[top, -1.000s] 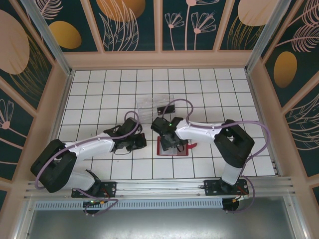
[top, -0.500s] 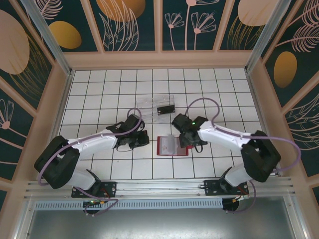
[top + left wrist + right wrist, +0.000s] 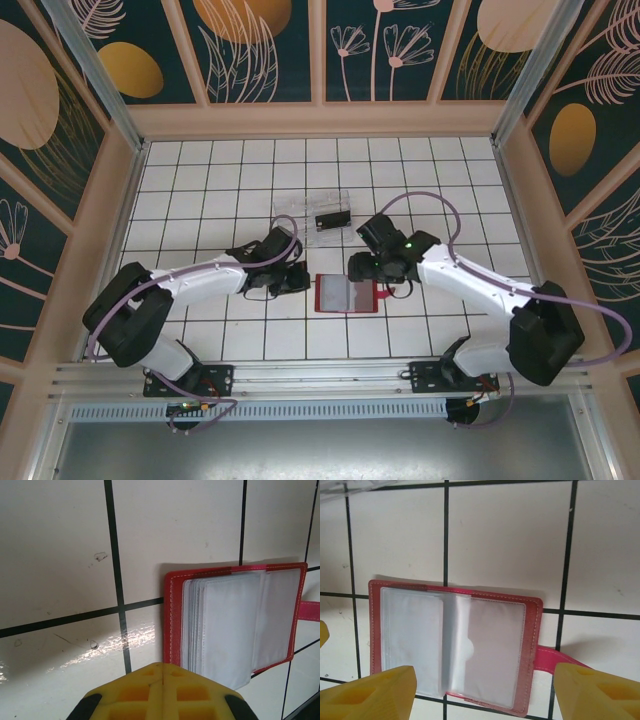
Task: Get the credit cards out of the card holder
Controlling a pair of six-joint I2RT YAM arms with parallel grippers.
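The card holder (image 3: 347,294) lies open on the table (image 3: 200,180), between my two grippers. My left gripper (image 3: 298,282) is just at its left and my right gripper (image 3: 362,268) near its right rear corner. Behind it stands the tray (image 3: 300,208), with one credit card (image 3: 331,217) inside.

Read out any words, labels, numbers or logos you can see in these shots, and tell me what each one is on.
There is no text that can be read.
On the card holder, the clear sleeves look blank and no print shows.
On the dark credit card in the clear tray, there is a pale marking that is too small to read.
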